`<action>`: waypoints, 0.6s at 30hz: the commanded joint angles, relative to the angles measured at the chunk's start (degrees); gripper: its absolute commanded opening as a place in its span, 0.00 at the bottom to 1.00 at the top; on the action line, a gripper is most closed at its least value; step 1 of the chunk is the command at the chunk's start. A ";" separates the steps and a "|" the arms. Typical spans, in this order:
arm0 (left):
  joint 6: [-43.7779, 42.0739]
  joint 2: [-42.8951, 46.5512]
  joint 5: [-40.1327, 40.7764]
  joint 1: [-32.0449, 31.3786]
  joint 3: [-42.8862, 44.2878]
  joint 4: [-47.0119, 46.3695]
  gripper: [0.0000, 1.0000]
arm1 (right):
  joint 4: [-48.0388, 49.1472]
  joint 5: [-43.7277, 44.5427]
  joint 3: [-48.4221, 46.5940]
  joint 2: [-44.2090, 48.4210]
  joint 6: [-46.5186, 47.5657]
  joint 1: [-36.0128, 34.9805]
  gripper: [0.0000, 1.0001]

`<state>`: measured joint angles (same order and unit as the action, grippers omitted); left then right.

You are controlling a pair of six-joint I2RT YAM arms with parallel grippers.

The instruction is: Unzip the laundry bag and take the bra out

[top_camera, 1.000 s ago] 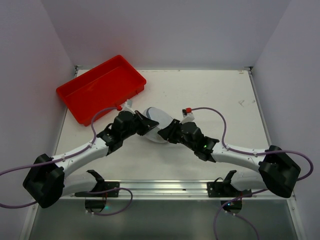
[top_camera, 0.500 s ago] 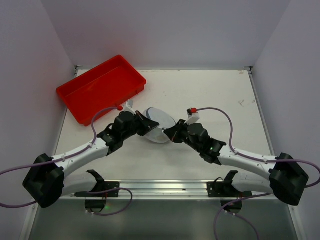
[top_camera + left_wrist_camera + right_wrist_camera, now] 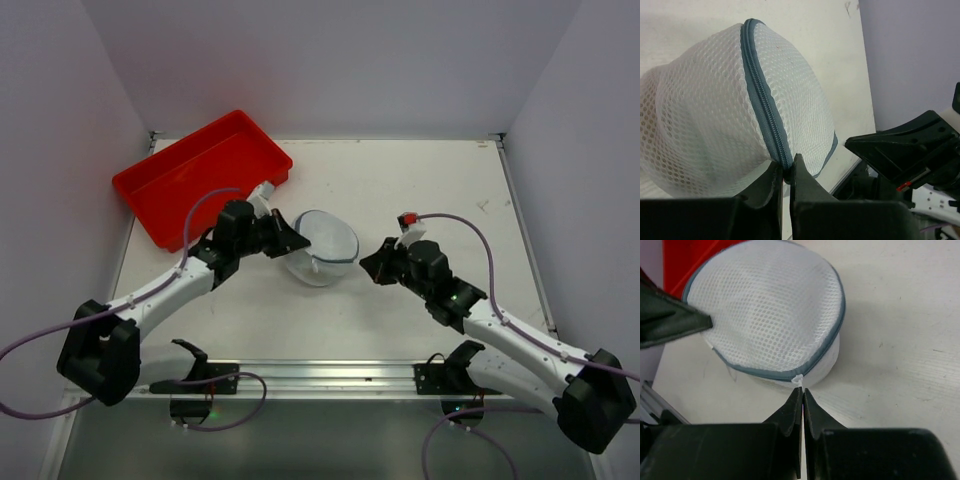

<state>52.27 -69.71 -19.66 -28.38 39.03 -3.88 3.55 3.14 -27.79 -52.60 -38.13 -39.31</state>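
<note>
The white mesh laundry bag (image 3: 325,240) stands mid-table, its blue-grey zip trim running round the lid. My left gripper (image 3: 293,240) is shut on the zip trim at the bag's left edge, seen close in the left wrist view (image 3: 786,172) under the bag (image 3: 715,115). My right gripper (image 3: 366,262) is at the bag's right edge. In the right wrist view it (image 3: 802,389) is shut, with the small white zip pull (image 3: 798,379) caught at its tips, below the bag (image 3: 770,305). The zip looks closed. The bra is hidden.
A red rectangular tray (image 3: 200,175) sits at the back left, close behind the left arm. White walls enclose the table on three sides. A metal rail (image 3: 330,378) runs along the near edge between the arm bases.
My right gripper has drawn back to the right, from over the bag to its right rim. My left gripper stayed nearly in place, and the bag now stands rounder and more upright.
</note>
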 commanded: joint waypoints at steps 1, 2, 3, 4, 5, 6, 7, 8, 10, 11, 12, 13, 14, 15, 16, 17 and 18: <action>-17.36 -4.98 -8.98 2.63 8.84 3.78 0.05 | -6.80 -6.28 -4.19 -0.39 9.46 0.55 0.00; -18.94 -6.13 -10.30 2.72 10.18 6.05 0.06 | -7.15 -7.78 -6.03 -1.18 10.00 -0.41 0.00; -21.22 -7.88 -12.40 2.80 11.32 6.77 0.09 | -7.94 -8.40 -6.92 -2.06 10.53 -1.20 0.00; -22.46 -8.68 -13.46 2.81 13.25 7.74 0.15 | -7.95 -8.06 -7.80 -3.81 11.23 -1.99 0.00; -23.43 -9.38 -13.91 2.81 14.14 8.88 0.22 | -7.77 -7.62 -8.94 -4.52 10.97 -3.30 0.00; -25.01 -10.43 -13.30 2.98 15.11 10.46 0.35 | -7.16 -7.53 -9.21 -5.23 10.36 -3.93 0.00; -25.29 -10.70 -12.78 3.33 16.51 13.26 0.45 | -4.98 -8.14 -9.38 -6.45 8.96 -4.37 0.00; -25.20 -10.71 -12.42 3.68 16.61 14.07 0.56 | -4.00 -8.84 -10.00 -7.25 7.99 -5.15 0.00; -22.75 -9.14 -10.58 4.38 15.56 14.86 0.85 | -0.33 -10.16 -10.87 -10.22 5.28 -5.77 0.00; -21.61 -8.26 -9.44 4.47 15.12 15.30 0.92 | 0.66 -10.34 -11.32 -11.55 4.74 -6.39 0.00; -19.07 -6.33 -5.43 4.56 14.94 16.09 1.00 | 1.45 -10.17 -11.76 -12.61 4.21 -6.83 0.00; -17.74 -5.18 -3.13 4.56 14.42 18.36 1.00 | 2.85 -9.30 -12.28 -13.75 3.68 -7.09 0.00; -16.25 -3.87 -1.54 4.56 13.80 19.25 1.00 | 3.91 -9.11 -12.72 -15.76 2.63 -7.44 0.00; -12.49 -0.81 1.70 4.65 12.93 19.78 1.00 | 4.61 -9.03 -12.90 -16.65 2.10 -7.54 0.00; -10.19 0.79 3.21 4.48 10.31 20.14 1.00 | 5.58 -8.94 -13.25 -17.36 1.05 -7.62 0.00; -8.00 2.46 4.01 4.48 8.72 19.62 1.00 | 6.11 -8.59 -13.78 -17.97 0.78 -8.15 0.00; -4.15 5.43 4.45 4.21 6.96 18.31 1.00 | 6.55 -8.24 -14.13 -18.85 0.69 -8.33 0.00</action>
<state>38.68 -70.87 -20.49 -24.23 49.54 12.99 4.64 -5.56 -38.68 -70.28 -35.11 -46.96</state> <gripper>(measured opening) 0.997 0.007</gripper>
